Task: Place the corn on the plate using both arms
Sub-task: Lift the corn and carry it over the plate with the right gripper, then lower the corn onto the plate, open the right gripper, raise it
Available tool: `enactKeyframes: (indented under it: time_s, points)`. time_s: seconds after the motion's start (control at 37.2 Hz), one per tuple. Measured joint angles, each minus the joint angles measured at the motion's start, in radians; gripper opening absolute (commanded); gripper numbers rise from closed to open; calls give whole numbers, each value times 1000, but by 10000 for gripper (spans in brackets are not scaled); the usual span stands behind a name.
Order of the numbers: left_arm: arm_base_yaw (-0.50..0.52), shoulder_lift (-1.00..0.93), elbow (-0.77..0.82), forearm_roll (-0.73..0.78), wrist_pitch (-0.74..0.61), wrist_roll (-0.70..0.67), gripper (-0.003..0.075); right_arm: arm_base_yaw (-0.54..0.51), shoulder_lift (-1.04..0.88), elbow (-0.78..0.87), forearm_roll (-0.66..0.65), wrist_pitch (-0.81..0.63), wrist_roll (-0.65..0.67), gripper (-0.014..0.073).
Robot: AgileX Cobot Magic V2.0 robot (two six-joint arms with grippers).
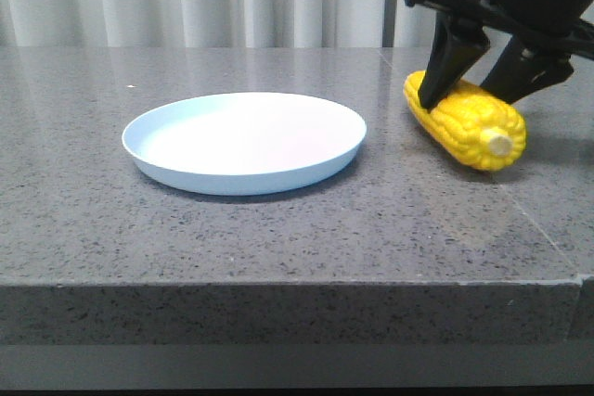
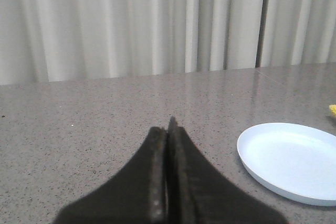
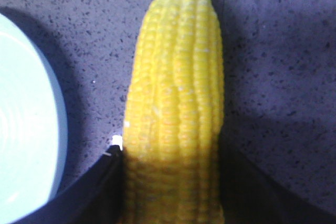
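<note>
Front view, right of frame: my right end effector [image 1: 473, 90] straddles the corn [image 1: 467, 123] mid-cob, gripping it; stiff, rounded, likely slippery.

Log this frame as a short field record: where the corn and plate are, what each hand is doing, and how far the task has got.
corn: lying on the table right of the plate, pale stub end toward the camera
plate: on the table, nothing in it
right hand: fingers straddling the corn, one on each side, gripping it
left hand: fingers shut together, holding nothing, over the table beside the plate
table: grey speckled stone
task stage: corn not yet on the plate
</note>
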Motion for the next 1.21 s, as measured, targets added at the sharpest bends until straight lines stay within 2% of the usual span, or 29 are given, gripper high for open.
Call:
enactKeyframes:
  time_s: [0.19, 0.3, 0.54, 0.75, 0.97, 1.07, 1.21]
  points:
    - [0, 0, 0, 0, 0, 0, -20, 6, -48, -67, -11, 58, 23, 164]
    - [0, 0, 0, 0, 0, -2, -20, 45, -53, -126, -67, 85, 75, 164]
    - [0, 0, 0, 0, 0, -2, -20, 250, -12, -247, -286, 123, 279, 164]
    - [0, 0, 0, 0, 0, -2, -20, 444, 120, -375, -490, 178, 460, 164]
    - [0, 0, 0, 0, 0, -2, -20, 516, 262, -463, -535, 201, 537, 169]
    - [0, 0, 0, 0, 0, -2, -20, 516, 293, -470, -541, 203, 549, 207]
    - [0, 0, 0, 0, 0, -2, -20, 516, 307, -470, -544, 209, 559, 346]
